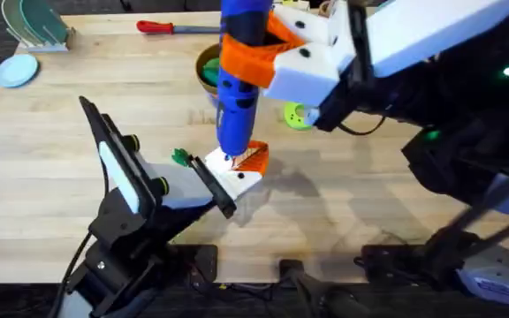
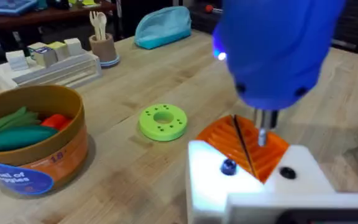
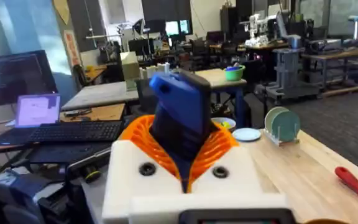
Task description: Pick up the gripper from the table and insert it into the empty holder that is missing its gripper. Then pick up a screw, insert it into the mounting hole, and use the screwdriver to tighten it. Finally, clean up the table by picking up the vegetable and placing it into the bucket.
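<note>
My right fingers (image 3: 185, 177) grip the blue screwdriver (image 1: 239, 79), its tip on the white holder (image 1: 233, 172); left fingers' state unclear.

We see a light wooden bench (image 1: 51, 132) of butcher-block planks. Along its far edge lies a red-handled tool (image 1: 168, 27), its steel shaft pointing toward the middle. At the far left corner stands a rack of plates (image 1: 35, 25), and just beside it a pale blue dish (image 1: 16, 70). Near the middle sits a round orange-brown pot (image 2: 33, 140) — green and red toy pieces lie inside it. A flat green disc with holes (image 2: 163, 121) rests on the wood near the pot, apart from it. A small dark green toy vegetable (image 1: 181, 158) lies closer to the front — bare planks spread on the left.
</note>
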